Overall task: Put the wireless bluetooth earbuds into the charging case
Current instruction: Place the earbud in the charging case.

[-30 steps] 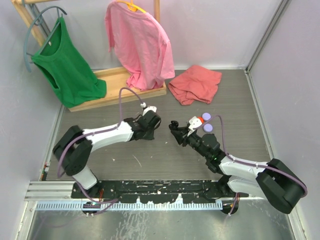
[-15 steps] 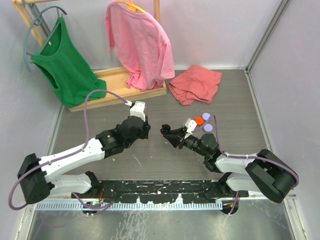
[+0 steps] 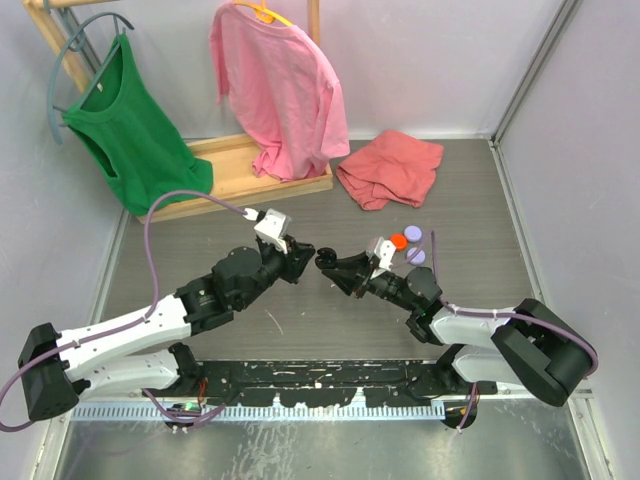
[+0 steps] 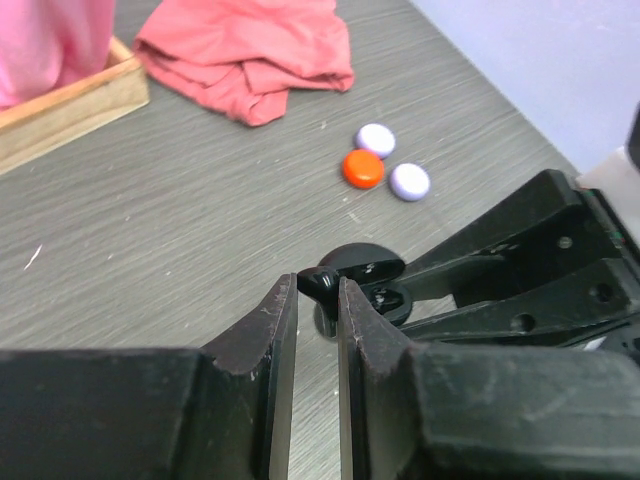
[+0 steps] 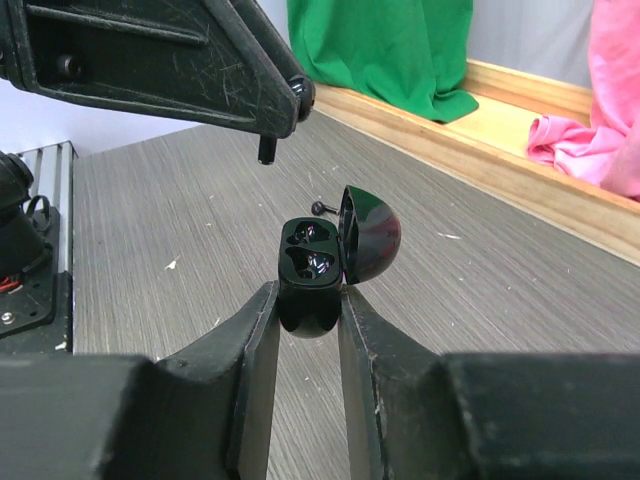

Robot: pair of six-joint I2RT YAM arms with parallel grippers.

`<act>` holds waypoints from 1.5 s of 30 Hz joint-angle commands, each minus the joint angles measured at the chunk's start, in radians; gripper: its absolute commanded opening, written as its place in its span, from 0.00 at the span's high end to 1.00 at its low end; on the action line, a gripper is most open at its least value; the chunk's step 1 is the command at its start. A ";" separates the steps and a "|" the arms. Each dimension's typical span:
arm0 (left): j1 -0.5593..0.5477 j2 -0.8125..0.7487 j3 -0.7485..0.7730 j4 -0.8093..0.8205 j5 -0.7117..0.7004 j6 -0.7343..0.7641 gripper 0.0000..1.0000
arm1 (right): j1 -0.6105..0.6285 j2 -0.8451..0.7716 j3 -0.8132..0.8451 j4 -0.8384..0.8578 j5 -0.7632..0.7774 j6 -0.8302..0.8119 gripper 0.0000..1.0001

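My right gripper (image 5: 308,290) is shut on the lower half of a glossy black charging case (image 5: 310,265). The case's lid (image 5: 368,232) stands open and two empty wells show. In the top view this case (image 3: 326,262) is at mid-table. My left gripper (image 4: 317,285) is shut on a black earbud (image 4: 320,282) and hangs just above and left of the case (image 4: 365,272). From the right wrist view the earbud's stem (image 5: 266,148) points down from the left fingertips. Another small black earbud (image 5: 320,207) lies on the table behind the case.
One orange disc (image 3: 398,240) and two lavender discs (image 3: 413,233) lie right of the grippers. A crumpled red cloth (image 3: 388,168) is at the back. A wooden rack (image 3: 235,160) holds a green shirt (image 3: 135,130) and a pink shirt (image 3: 280,85).
The left arm rose, keeping its gripper beside the right one. The right gripper shifted left with the case.
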 commanded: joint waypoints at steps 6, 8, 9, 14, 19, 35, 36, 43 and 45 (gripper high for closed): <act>-0.027 0.000 0.002 0.209 0.093 0.084 0.91 | 0.005 -0.024 0.009 0.212 -0.057 -0.007 0.99; -0.027 0.001 -0.002 0.217 0.103 0.084 0.91 | 0.006 -0.026 0.009 0.220 -0.056 -0.005 0.99; -0.029 0.001 -0.003 0.218 0.105 0.085 0.91 | 0.005 -0.029 0.007 0.223 -0.053 -0.006 0.99; -0.033 0.006 -0.008 0.218 0.116 0.081 0.91 | 0.006 -0.040 0.002 0.227 -0.039 -0.008 0.99; -0.039 0.018 -0.008 0.218 0.126 0.081 0.91 | 0.005 -0.051 -0.006 0.230 -0.031 -0.010 0.99; -0.051 0.024 -0.016 0.204 0.113 0.083 0.91 | 0.006 -0.082 -0.013 0.234 -0.021 -0.010 0.99; -0.052 0.022 -0.016 0.202 0.113 0.083 0.91 | 0.006 -0.085 -0.013 0.234 -0.021 -0.009 0.99; -0.053 0.022 -0.015 0.191 0.104 0.090 0.91 | 0.006 -0.092 -0.015 0.237 -0.027 -0.007 0.99; -0.054 0.028 -0.012 0.187 0.106 0.091 0.90 | 0.005 -0.091 -0.015 0.241 -0.028 -0.005 0.99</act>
